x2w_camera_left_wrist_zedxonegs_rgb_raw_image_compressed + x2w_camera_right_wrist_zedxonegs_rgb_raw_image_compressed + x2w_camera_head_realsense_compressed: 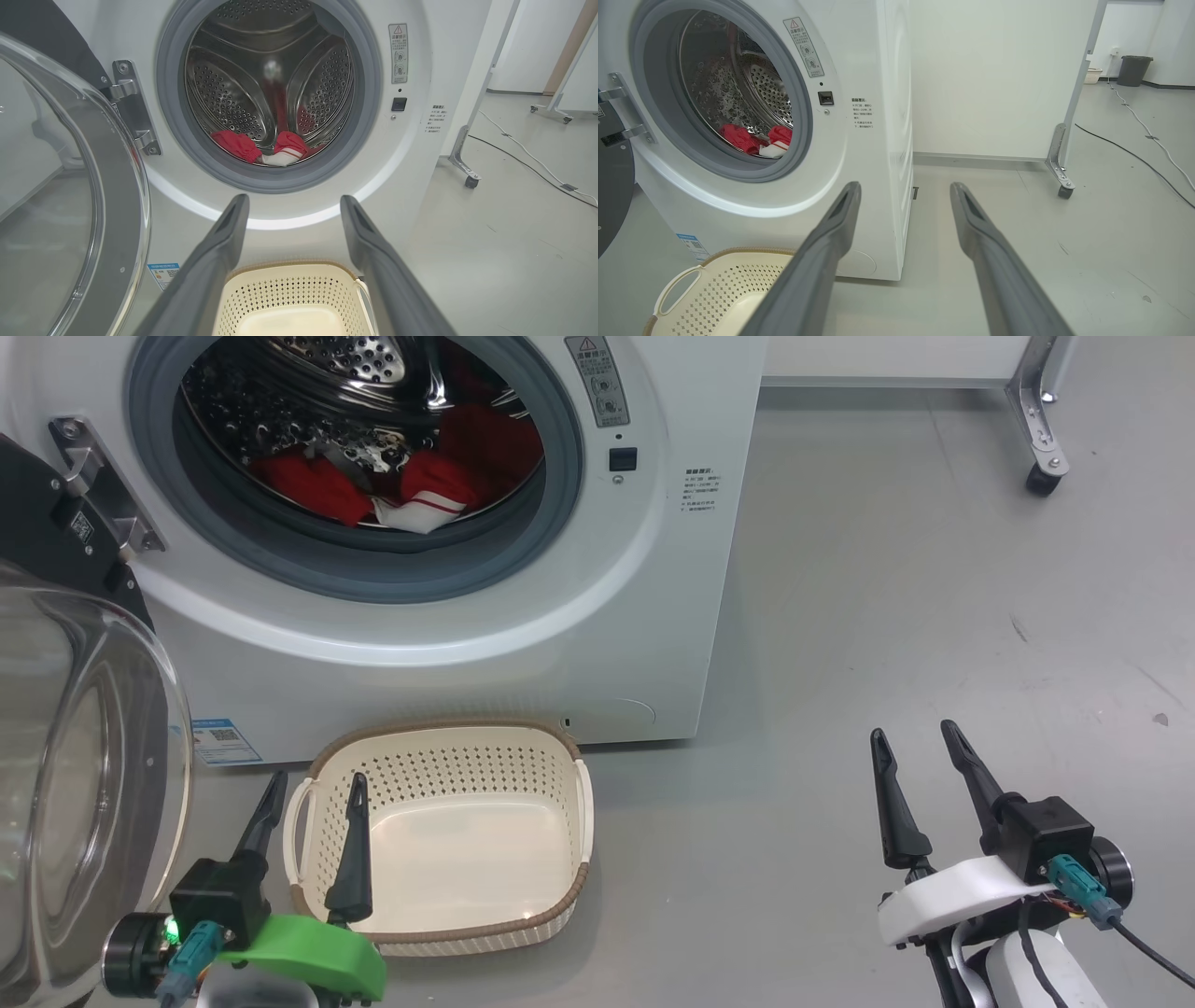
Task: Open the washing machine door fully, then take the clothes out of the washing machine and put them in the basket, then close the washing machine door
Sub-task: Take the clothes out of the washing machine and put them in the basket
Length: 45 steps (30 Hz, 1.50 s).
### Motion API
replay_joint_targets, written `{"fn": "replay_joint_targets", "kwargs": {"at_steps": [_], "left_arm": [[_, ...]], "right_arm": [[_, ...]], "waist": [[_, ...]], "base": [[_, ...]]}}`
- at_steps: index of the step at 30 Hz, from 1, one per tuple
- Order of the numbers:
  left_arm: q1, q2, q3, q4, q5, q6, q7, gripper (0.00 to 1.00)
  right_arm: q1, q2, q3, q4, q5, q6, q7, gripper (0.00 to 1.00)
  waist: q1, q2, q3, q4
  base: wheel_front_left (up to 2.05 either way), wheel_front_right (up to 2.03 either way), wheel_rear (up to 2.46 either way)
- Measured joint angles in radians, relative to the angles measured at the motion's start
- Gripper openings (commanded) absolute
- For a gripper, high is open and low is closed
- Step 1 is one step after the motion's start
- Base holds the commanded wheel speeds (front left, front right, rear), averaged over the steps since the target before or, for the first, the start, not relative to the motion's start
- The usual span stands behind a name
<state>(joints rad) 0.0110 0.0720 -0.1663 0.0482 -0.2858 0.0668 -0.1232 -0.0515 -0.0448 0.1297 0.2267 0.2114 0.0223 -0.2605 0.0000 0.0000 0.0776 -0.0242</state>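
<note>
Red clothes bunched low at front of drum inside washing machine, just behind grey ring. Likely soft, light, limp; will drape. Pinch raised red fold; sleeve or body, hard to tell. Empty basket on floor below. Both left tool and right tool: fingers spread, holding nothing.

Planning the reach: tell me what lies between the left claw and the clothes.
Head view: between the left claw and the clothes lie the basket's far rim, the washing machine's white front and its grey ring.
</note>
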Motion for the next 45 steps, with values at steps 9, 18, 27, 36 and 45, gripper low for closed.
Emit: {"fn": "replay_joint_targets", "kwargs": {"at_steps": [9, 18, 27, 36, 45], "left_arm": [[0.0, 0.0, 0.0, 0.003, 0.0, 0.003, 0.0, 1.0], [0.0, 0.0, -0.001, 0.007, 0.0, 0.008, 0.007, 1.0], [0.0, 0.0, -0.001, 0.009, 0.001, 0.008, 0.008, 1.0], [-0.001, -0.001, -0.012, 0.005, 0.001, 0.008, 0.02, 1.0], [-0.06, -0.003, -0.036, 0.015, -0.001, -0.002, 0.052, 1.0]], "right_arm": [[0.0, 0.0, 0.001, 0.0, 0.0, 0.0, 0.0, 1.0], [0.0, 0.0, 0.003, 0.001, 0.001, 0.0, 0.0, 1.0], [0.0, 0.0, 0.006, 0.001, 0.001, 0.0, 0.0, 1.0], [-0.001, 0.0, 0.008, -0.01, 0.001, -0.007, 0.0, 1.0], [-0.026, 0.0, 0.008, -0.041, 0.001, -0.007, 0.0, 1.0]], "waist": [[0.0, 0.0, 0.003, 0.001], [0.0, 0.0, 0.002, 0.002], [0.0, 0.0, 0.004, 0.002], [0.0, 0.0, 0.025, -0.001], [0.0, 0.0, 0.092, -0.006]], "base": [[0.44, -0.44, 0.0], [0.1, -0.1, 0.0], [0.0, 0.0, 0.0], [0.0, 0.0, 0.0], [0.0, 0.0, 0.0]]}}
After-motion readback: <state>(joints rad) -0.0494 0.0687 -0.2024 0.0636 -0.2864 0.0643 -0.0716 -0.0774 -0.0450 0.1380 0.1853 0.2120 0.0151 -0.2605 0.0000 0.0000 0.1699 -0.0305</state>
